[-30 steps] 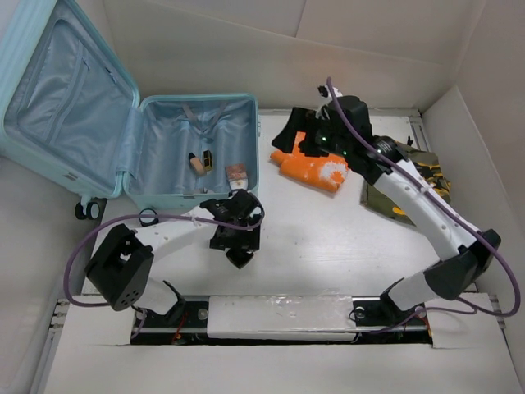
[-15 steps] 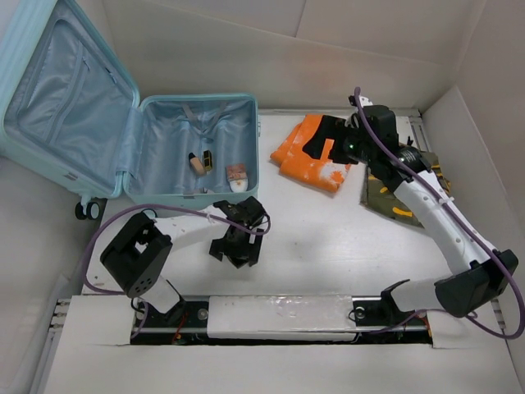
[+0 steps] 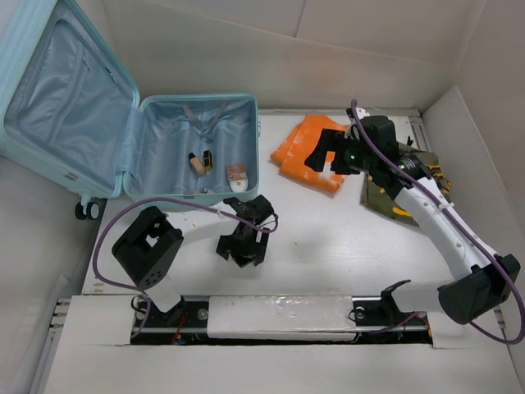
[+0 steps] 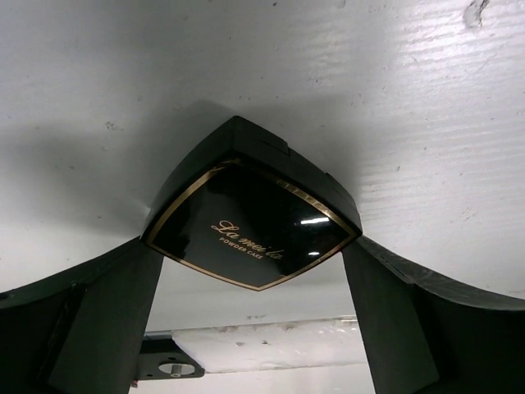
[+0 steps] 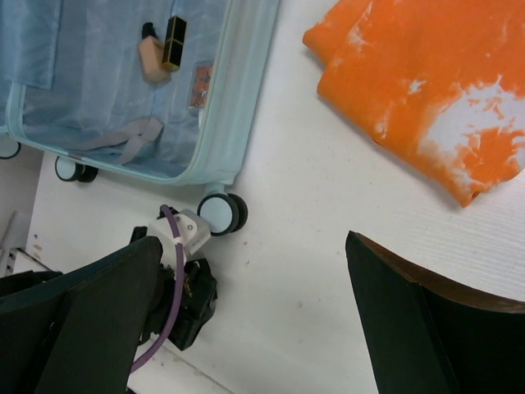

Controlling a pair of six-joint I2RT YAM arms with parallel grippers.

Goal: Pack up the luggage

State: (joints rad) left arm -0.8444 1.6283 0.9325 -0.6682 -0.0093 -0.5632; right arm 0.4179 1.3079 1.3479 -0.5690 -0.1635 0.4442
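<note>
So the luggage (image 3: 57, 98) is sitting open at the far left corner of the worktop (image 3: 344, 246). The base half lies flat on it, and the lid is tipped up and back past the left edge. There are only four small bits in the base: a beige bottle (image 3: 197, 166), a black-and-gold lipstick (image 3: 208, 160) just beside it, and a little packet (image 3: 236, 172) near the right wall with a white rounded thing beside it.

The left gripper (image 3: 240, 250) is down on the worktop just in front of the luggage's near edge, toward the near left. From the wrist view its fingers (image 4: 98, 320) are spread wide either side of a black compact (image 4: 254, 234) with gold trim, which is lying flat on the white surface. The compact's side corners come right up to the inner faces of the fingers, but I honestly can't tell if they're pressing on it or just flanking it.

The right gripper (image 3: 321, 154) hangs over an orange tie-dye garment (image 3: 291, 152) at the far edge, roughly mid-worktop. Its fingers (image 5: 90, 304) are wide apart with nothing between them — just bare worktop underneath. An olive patterned garment (image 3: 379, 199) lies by the right edge, partly under that arm.
</note>
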